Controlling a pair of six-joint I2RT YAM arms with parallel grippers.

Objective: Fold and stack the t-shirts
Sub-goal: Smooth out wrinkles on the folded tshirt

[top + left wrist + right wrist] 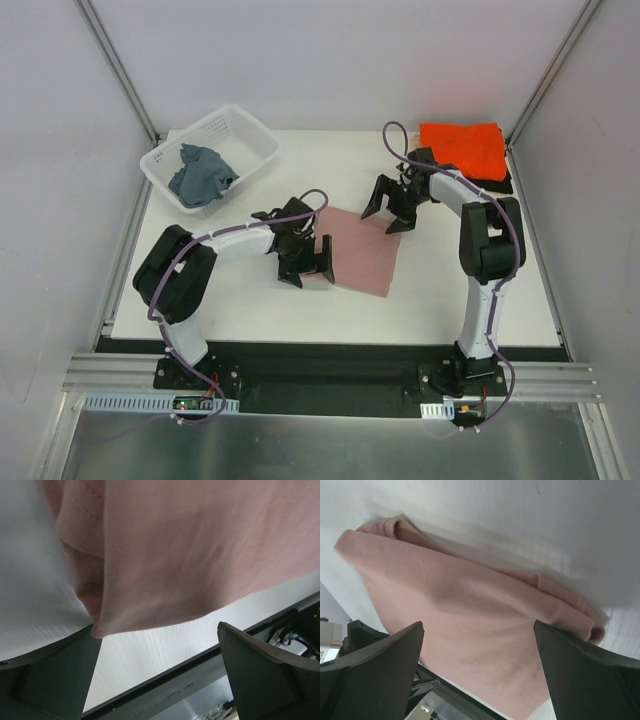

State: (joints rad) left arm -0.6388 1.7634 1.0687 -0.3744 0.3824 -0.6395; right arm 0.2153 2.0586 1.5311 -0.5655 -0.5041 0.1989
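**A:** Where do we have the dusty-pink t-shirt point(362, 252)?
**B:** We see it folded flat in the middle of the table point(250, 305), between our two tools. The left tool point(308, 268) sits at its left edge, and the right tool point(386, 215) is over its far corner.
**A:** Are we gripping it?
**B:** No, both tools gape wide and hold nothing. Our orange t-shirt point(460, 145) lies on a black one point(505, 186) at the far right corner.

on the table point(250, 300), folded shirt point(365, 255) centre, basket point(250, 172) back left, shirt stack point(462, 145) back right
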